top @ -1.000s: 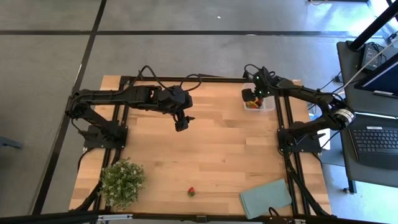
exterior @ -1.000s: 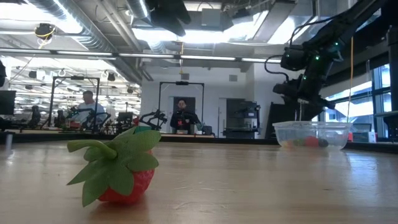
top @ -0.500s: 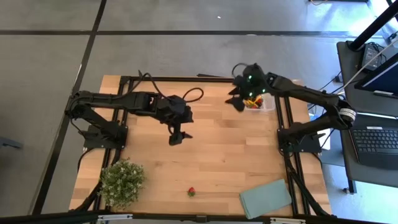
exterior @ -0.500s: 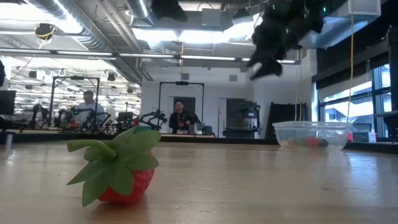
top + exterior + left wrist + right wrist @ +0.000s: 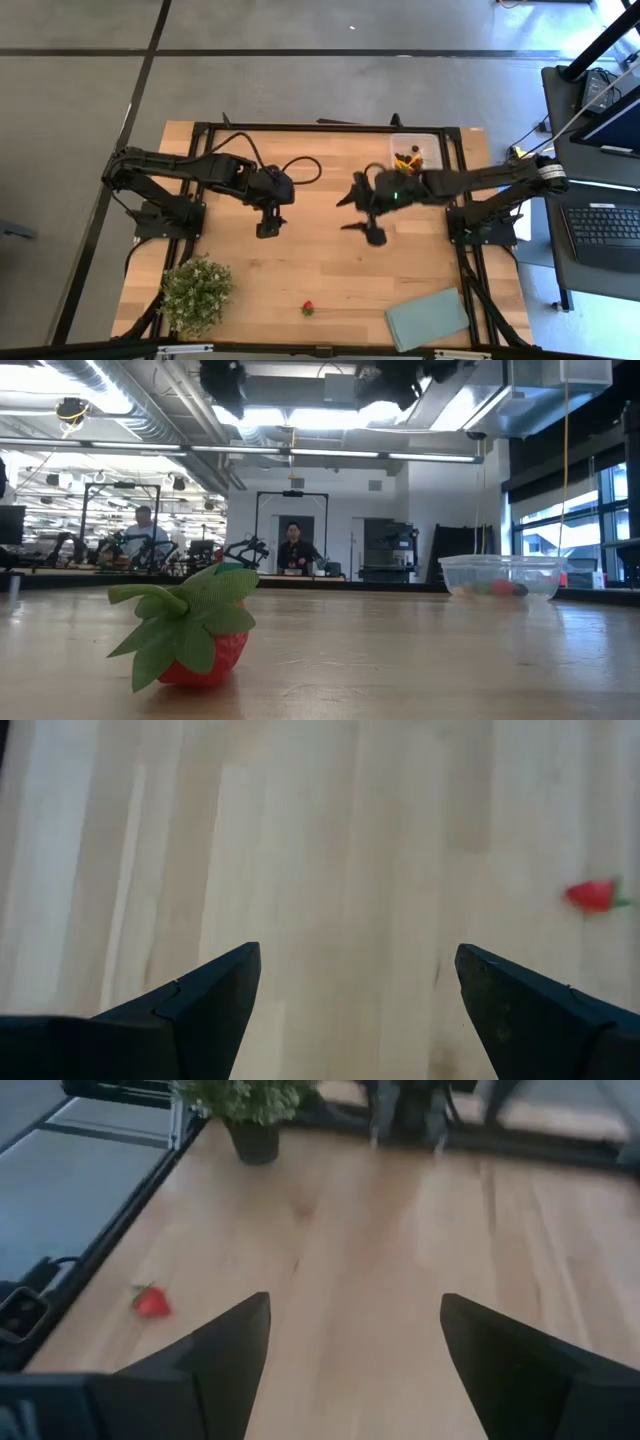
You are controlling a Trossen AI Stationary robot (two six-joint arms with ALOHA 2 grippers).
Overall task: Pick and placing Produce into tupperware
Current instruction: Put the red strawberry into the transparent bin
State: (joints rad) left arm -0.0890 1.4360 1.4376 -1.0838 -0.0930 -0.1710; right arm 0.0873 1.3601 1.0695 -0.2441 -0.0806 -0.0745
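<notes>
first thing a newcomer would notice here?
The lone red strawberry lying near the table's front edge, huge in the low view. Then both arms over mid-table with empty, open grippers: left gripper, right gripper. The clear tupperware at the back right already holds produce.

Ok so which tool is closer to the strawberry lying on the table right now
Left, narrowly. The left tool hangs open over mid-table, up-left of the strawberry in the high view. The right tool, also open and empty, is up-right of it, slightly farther.
</notes>
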